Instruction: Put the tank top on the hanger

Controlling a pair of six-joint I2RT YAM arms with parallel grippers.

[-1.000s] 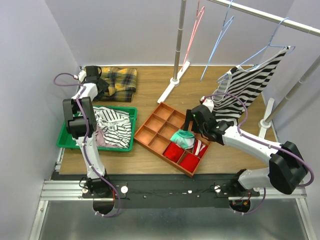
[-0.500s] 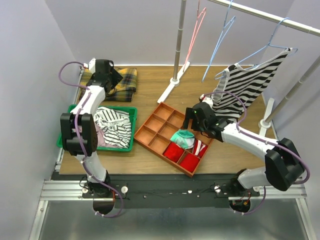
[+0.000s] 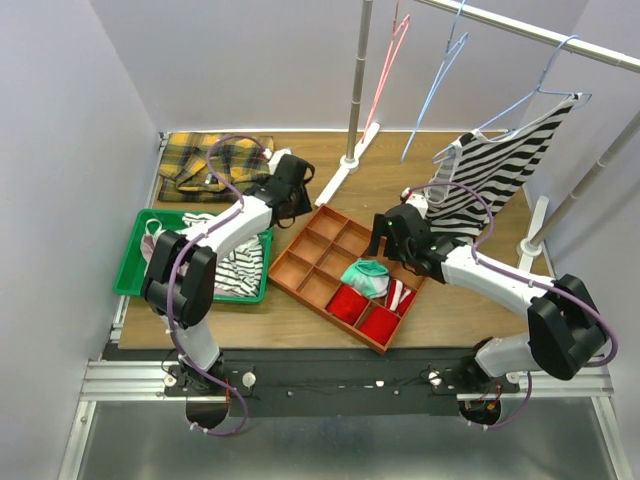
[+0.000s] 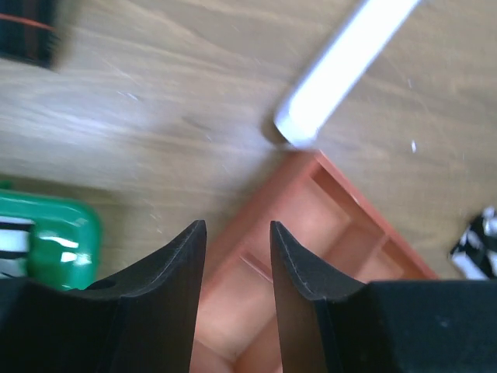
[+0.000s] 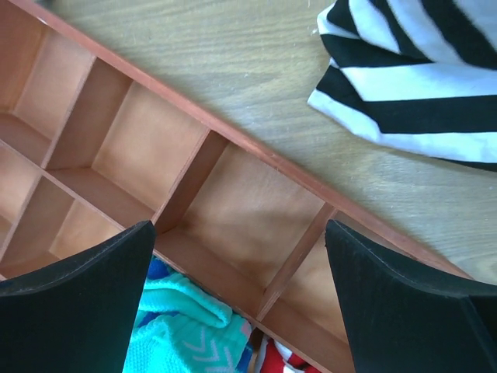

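1. Wooden surface (image 3: 290, 320) carries the lower hem of the tank top (image 3: 500, 180). Its upper edge is raised to the hanger (image 3: 510, 111), which hooks over the slanted rail (image 3: 520, 30) at rear right. Judgement: partly hung. The far shoulder sits at the hanger's right end, and seating of the near strap cannot be confirmed.
2. Right end effector (image 5: 237, 233): released, jaws wide, grasping nothing. It is over the compartment tray (image 3: 300, 270), just beside the hem and not touching it.
3. Left end effector (image 4: 238, 233): jaws narrowly parted, empty. It is above the tray's rear corner near the rack foot (image 3: 340, 180), well apart from the garment.
4. Recommendation: pinch only the loose strap edge and lift it over the hanger's lower arm without tugging. The wire hanger could swing or slip along the rail, and the soft fabric will sag.
5. Surroundings: green bin (image 3: 130, 285) and plaid shirt (image 3: 195, 160) at left, pink hanger (image 3: 385, 70) and sky-blue hanger (image 3: 435, 80) on the rack, pale plain walls.
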